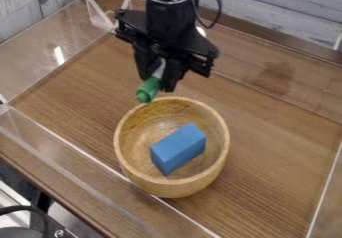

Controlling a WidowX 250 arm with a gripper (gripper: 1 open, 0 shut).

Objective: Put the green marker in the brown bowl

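Item: marker (147, 87) being carried at the bowl (171, 145), not yet released.

Gripper (159, 79) jaws are clamping the marker, cap hanging low outside the bowl's rim at about 11 o'clock. A blue block (178, 148) is lying in the bowl's middle on the table (281, 112). Advice: bring the marker inward over open bowl space beside the block before letting go.

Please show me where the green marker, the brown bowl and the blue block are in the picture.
green marker (143, 91), camera view, on its green cap below the gripper.
brown bowl (130, 155), camera view, on its thick left rim.
blue block (178, 148), camera view, on its top face, inside the bowl.
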